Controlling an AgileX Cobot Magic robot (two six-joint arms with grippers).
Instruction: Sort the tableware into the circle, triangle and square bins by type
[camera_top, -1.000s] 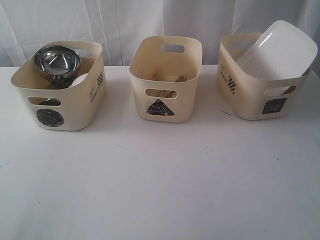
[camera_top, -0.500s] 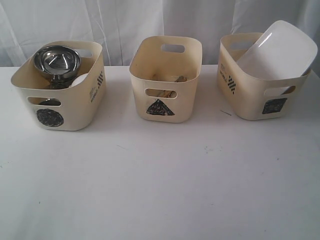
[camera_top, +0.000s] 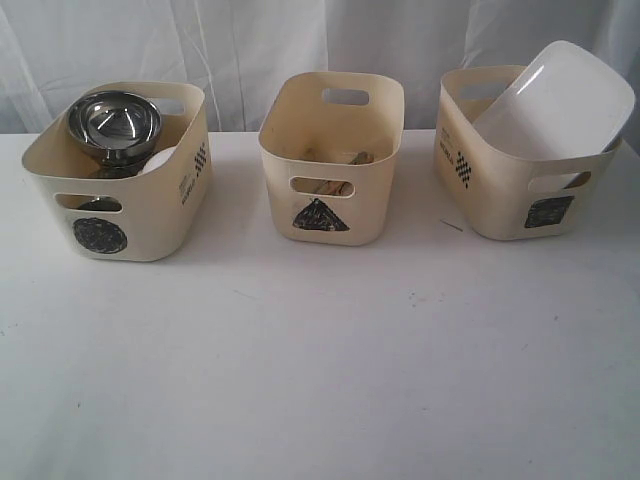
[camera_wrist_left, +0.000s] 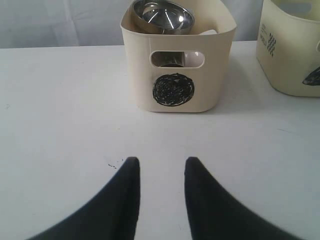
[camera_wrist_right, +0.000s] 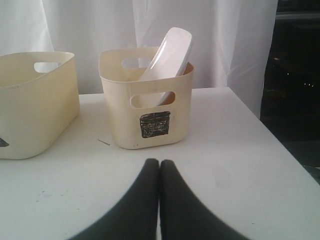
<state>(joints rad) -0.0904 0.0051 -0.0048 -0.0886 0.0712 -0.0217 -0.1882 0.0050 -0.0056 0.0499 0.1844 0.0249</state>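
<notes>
Left claw (camera_wrist_left: 161, 162) is held well above the table (camera_top: 320, 380), its two black fingers spread with only bare tabletop between them, and it faces the circle bin (camera_wrist_left: 140, 75). Right claw (camera_wrist_right: 159, 164) has its fingers pressed together, gripping nothing, and it faces the square bin (camera_wrist_right: 115, 115). Three cream bins stand in a row toward the table's far edge, well apart from one another. On the left, the circle bin holds a steel bowl (camera_top: 113, 122) sitting upright and high, about level with the bin's rim, on other steel pieces too hidden to name. A bit of white bowl (camera_top: 160, 158) shows just beside it. In the middle, the triangle bin (camera_top: 375, 195) has wooden chopsticks (camera_top: 352, 158) and other cutlery lying low inside, partly seen through the front handle slot; the single pieces cannot be told apart. On the right, the plate (camera_top: 555, 100) leans tilted in the square bin, its upper part sticking well above the rim.
</notes>
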